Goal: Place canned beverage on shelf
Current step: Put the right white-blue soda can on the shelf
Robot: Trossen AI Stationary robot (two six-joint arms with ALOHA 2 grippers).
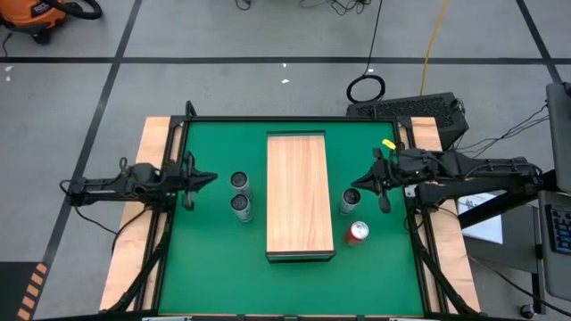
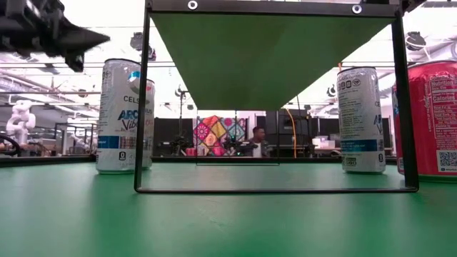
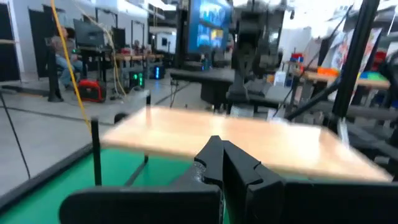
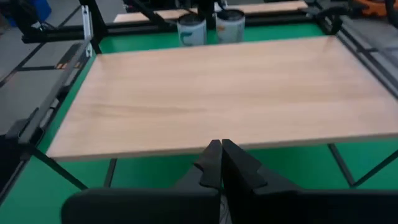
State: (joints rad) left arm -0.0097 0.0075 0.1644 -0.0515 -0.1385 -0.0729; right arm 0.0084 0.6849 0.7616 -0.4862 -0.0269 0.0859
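Observation:
The shelf (image 1: 300, 196) is a light-wood board on a thin black frame in the middle of the green table; it also shows in the low view (image 2: 271, 57) and in both wrist views (image 3: 249, 140) (image 4: 217, 93). Two silver cans (image 1: 240, 193) stand upright on the table left of it. A silver can (image 1: 350, 201) and a red can (image 1: 358, 233) stand upright on its right. My left gripper (image 1: 211, 178) is shut and empty, raised left of the two cans. My right gripper (image 1: 359, 182) is shut and empty, raised just beyond the right silver can.
Wooden side rails (image 1: 152, 143) and black frame posts border the table. In the low view the cans stand on either side of the shelf's legs: silver (image 2: 125, 114), silver (image 2: 360, 118), red (image 2: 432, 118). Green tabletop (image 1: 214, 267) lies bare near the front left.

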